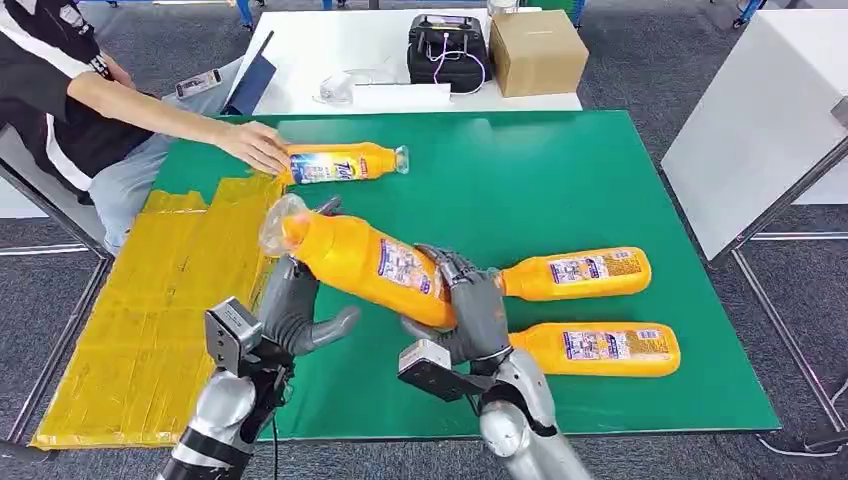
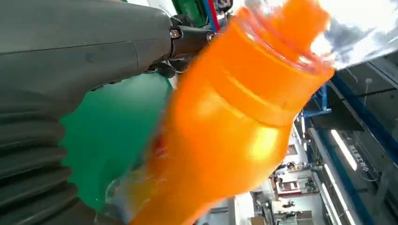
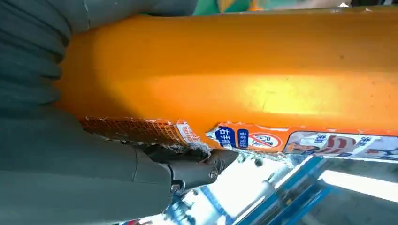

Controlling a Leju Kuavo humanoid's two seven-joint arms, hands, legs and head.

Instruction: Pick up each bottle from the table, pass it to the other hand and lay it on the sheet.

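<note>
In front of you the bench carries a taped sheet along its left side. The lifted bottle hangs over the bench's near middle, tilted, its neck toward the left hand and its base in the right hand. To the right of it two bottles lie side by side, one bottle behind the other bottle. At the far left a fourth bottle lies by the sheet's far end, a person's hand on it. Behind the bench stand a cardboard box and a case on a table.
</note>
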